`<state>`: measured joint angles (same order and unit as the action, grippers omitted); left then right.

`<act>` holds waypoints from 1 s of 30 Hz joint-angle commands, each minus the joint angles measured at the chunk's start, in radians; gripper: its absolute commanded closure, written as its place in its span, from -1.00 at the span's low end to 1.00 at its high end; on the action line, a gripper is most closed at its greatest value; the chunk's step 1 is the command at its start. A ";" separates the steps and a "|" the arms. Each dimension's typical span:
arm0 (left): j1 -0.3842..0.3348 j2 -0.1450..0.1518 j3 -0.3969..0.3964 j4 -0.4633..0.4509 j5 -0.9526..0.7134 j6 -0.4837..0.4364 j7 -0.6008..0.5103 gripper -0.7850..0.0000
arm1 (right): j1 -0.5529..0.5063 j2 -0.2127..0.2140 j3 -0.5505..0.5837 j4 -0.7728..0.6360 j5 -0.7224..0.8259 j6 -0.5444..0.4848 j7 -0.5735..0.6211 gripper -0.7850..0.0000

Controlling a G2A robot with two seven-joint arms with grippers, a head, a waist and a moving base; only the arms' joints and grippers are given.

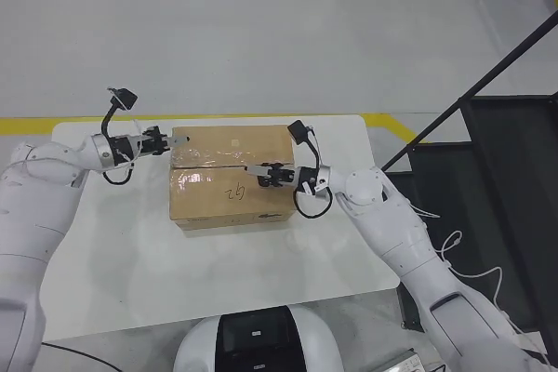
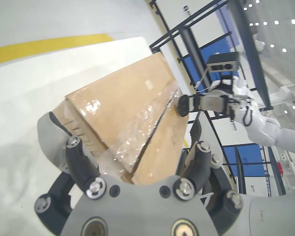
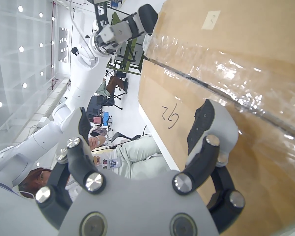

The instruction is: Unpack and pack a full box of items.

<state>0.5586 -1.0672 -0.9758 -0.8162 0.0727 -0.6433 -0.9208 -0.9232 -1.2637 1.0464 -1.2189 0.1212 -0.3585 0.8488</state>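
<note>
A closed cardboard box (image 1: 228,195) stands in the middle of the white table (image 1: 121,251), its top seam sealed with clear tape (image 3: 211,74). My left gripper (image 1: 174,141) is open at the box's left top edge; in the left wrist view its fingers straddle the end of the taped seam (image 2: 147,124) on the box (image 2: 127,94). My right gripper (image 1: 254,172) is open over the box top near the seam, right of centre. In the right wrist view one finger (image 3: 206,121) lies above the cardboard (image 3: 248,37) by a handwritten mark, the other beyond the box's front edge.
A black metal stair frame (image 1: 502,158) stands close to the table's right side. A yellow floor line (image 1: 37,124) runs behind the table. Bare table surface lies in front of and left of the box.
</note>
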 commanded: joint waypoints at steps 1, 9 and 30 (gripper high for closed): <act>-0.002 -0.003 0.009 0.011 0.024 0.013 0.014 -1.00 | -0.001 0.000 0.001 -0.002 0.000 0.001 0.000 -1.00; 0.007 0.002 -0.005 -0.010 -0.019 0.066 -0.048 -1.00 | 0.002 -0.002 -0.012 -0.003 0.003 0.005 0.006 -1.00; 0.083 0.051 -0.104 -0.169 -0.184 0.209 -0.281 1.00 | 0.017 -0.006 -0.029 0.005 0.005 0.002 0.010 -1.00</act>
<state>0.6420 -1.0172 -1.0783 -0.9824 -0.1026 -0.4353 -1.1929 -0.9058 -1.2698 1.0165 -1.2137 0.1261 -0.3565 0.8590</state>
